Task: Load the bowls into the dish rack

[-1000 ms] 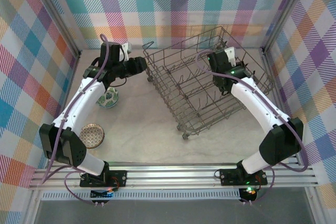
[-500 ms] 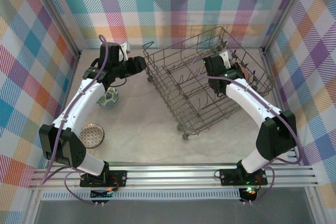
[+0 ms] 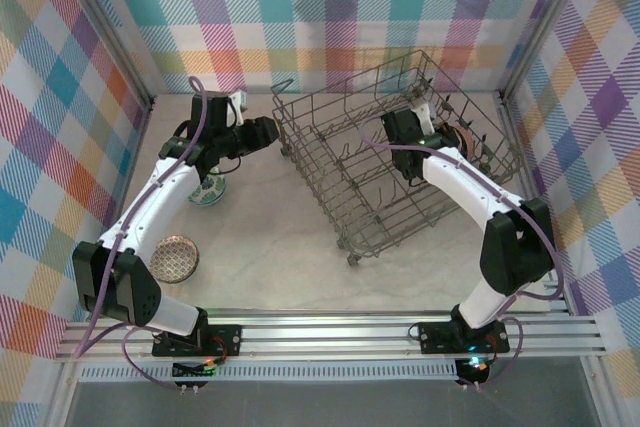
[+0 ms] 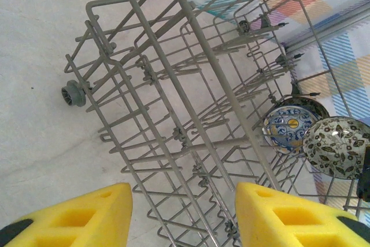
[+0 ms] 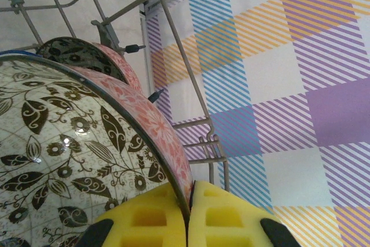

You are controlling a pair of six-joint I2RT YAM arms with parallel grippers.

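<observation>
Two bowls sit on the desk (image 3: 275, 242) at the left: the tan-brown bowl (image 3: 177, 258) is nearest the arm bases, and the green bowl (image 3: 209, 190) is beyond it, partly under the left arm. Further on, the left tool (image 4: 182, 215) hangs just beside the left side of the dish rack (image 4: 173, 102), facing it, with its jaws about half open and nothing between them. Toward the rack's far right side a blue-white bowl (image 4: 289, 128) stands on edge among the tines. Just beside it the right tool (image 5: 188, 215) is pinched tight on the rim of the leaf-patterned bowl (image 5: 63, 143), one finger inside and one on the red-orange outer wall. That bowl is held on edge; I cannot tell whether it rests on the wire. Judgement: glazed ceramic, so stiff, fairly light, slippery, and likely to chip if knocked against the wire. A rim pinch looks like the practical hold. For the desk bowls, take the rim on the side nearest the tool, lift gently, and lower between tines rather than drop.
</observation>
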